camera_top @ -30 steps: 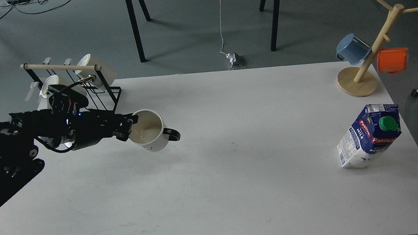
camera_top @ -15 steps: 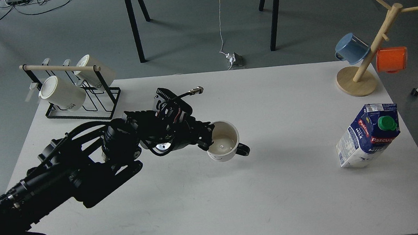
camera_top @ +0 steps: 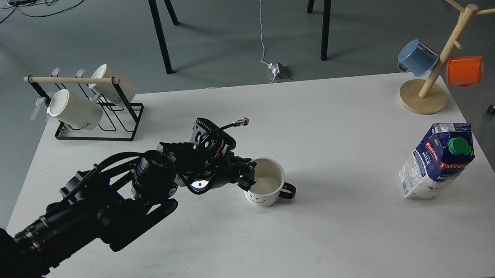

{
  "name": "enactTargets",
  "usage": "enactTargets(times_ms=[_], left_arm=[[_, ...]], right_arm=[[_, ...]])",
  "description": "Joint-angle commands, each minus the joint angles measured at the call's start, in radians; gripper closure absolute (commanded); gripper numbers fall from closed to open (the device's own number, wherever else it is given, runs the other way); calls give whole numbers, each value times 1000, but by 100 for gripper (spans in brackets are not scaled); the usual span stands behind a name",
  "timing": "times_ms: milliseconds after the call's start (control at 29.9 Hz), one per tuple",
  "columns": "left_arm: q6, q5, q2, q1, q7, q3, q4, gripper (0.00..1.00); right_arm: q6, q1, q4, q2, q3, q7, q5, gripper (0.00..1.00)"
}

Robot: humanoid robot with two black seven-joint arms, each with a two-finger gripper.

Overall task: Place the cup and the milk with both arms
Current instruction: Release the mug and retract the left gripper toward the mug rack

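White table (camera_top: pixel 330 240), left jaws (camera_top: pixel 249 178) gripping cup (camera_top: pixel 266 187) rim, milk (camera_top: pixel 436 160) well right, mug rack (camera_top: pixel 89 104) behind

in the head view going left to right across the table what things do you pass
Black wire rack with cream mugs → left gripper → cup → milk. The wooden mug tree overlaps the milk's span, so its place is unclear.

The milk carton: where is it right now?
In the head view the milk carton stands untouched near the table's right edge, in front of the wooden mug tree and far right of the cup at the left gripper.
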Motion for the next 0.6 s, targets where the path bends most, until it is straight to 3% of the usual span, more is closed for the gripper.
enactTargets(times_ms=[0,301,468,568], left_arm=[[4,0,1,13,0,-9,0,70],[134,-43,65,47,-10,-47,-35,41],[128,-262,96,45,-12,-219,-83,35],[131,-469,96,45,-12,-346,-84,22]], right_arm=[[0,-6,-1,0,8,0,0,1],[0,-54,-1,-21,22,-1,0,1],[0,-106,0,-38,39,-4,5,1],[0,-158,28,-40,59,-4,41,1]])
